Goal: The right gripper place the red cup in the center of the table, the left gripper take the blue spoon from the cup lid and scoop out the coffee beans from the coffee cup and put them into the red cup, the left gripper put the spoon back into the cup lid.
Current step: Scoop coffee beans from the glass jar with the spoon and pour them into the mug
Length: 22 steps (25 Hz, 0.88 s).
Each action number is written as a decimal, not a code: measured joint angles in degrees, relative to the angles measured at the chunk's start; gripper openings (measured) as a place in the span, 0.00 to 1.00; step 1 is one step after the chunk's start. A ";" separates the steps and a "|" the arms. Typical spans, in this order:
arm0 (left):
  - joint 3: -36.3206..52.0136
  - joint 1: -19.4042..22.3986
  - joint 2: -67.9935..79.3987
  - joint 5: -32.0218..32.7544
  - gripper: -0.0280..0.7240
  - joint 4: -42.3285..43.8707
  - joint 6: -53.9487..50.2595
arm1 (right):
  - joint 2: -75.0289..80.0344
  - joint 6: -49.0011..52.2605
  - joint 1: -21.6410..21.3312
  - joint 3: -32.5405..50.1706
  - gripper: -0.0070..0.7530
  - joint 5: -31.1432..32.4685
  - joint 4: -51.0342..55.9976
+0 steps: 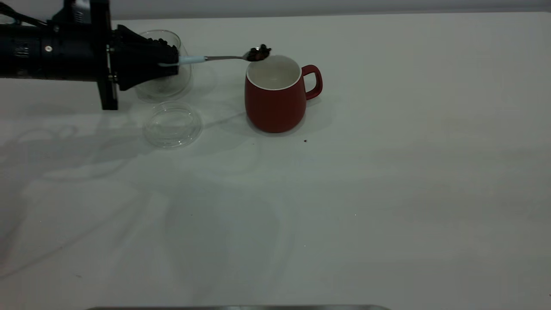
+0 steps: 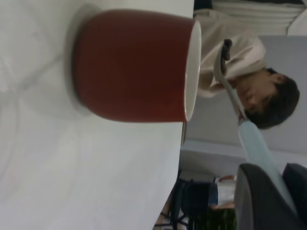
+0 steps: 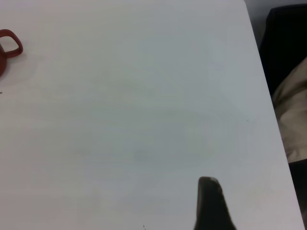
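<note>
The cup lid [image 1: 172, 125] lies flat on the table [image 1: 344, 206] nearest the camera. Behind it, my left gripper [image 1: 172, 58] is clamped on the blue spoon [image 1: 224, 57], whose bowl of coffee beans [image 1: 259, 52] hovers over the red cup [image 1: 273, 99] rim. The coffee cup [image 1: 170, 82] stands behind my fingers. My right gripper [image 3: 211, 203] shows one finger; it is open.

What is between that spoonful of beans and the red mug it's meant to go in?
Nothing visible. The left gripper holds the blue spoon with the coffee beans just above the far rim of the red cup, whose mouth is open.
</note>
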 joint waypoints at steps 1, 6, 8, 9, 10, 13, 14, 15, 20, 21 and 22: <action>0.00 -0.43 0.00 0.00 0.20 0.00 0.00 | 0.00 0.00 0.00 0.00 0.67 0.00 0.00; 0.00 -2.33 0.00 -0.30 0.20 -1.13 1.11 | 0.00 0.00 0.00 0.00 0.67 0.00 -0.01; 0.00 -2.56 0.00 -0.96 0.20 -2.67 2.49 | 0.00 0.00 0.00 0.00 0.67 0.00 -0.01; 0.00 -2.60 0.00 -1.25 0.20 -3.38 3.02 | 0.00 0.00 0.00 0.00 0.67 0.00 -0.01; 0.00 -2.60 0.00 -1.42 0.20 -3.84 3.37 | 0.00 -0.06 0.00 0.00 0.67 0.00 -0.01; 0.00 -2.60 0.00 -1.53 0.20 -4.26 3.75 | 0.00 0.00 0.00 0.00 0.67 0.00 -0.01; 0.00 -2.60 0.00 -1.59 0.20 -4.11 3.81 | 0.00 0.00 0.00 0.00 0.67 0.00 -0.01; 0.00 -2.60 0.00 -1.70 0.20 -3.73 3.92 | 0.00 0.00 0.00 0.00 0.67 0.00 -0.01; 0.00 -2.60 0.00 -3.29 0.20 -1.78 6.18 | 0.00 0.00 0.00 0.00 0.67 0.00 -0.01; 0.00 -2.60 0.00 -3.68 0.20 -1.71 6.83 | 0.00 0.00 0.00 0.00 0.67 0.00 -0.01; 0.00 -2.60 0.00 -4.22 0.20 -1.66 7.36 | 0.00 0.00 0.00 0.00 0.67 0.00 -0.01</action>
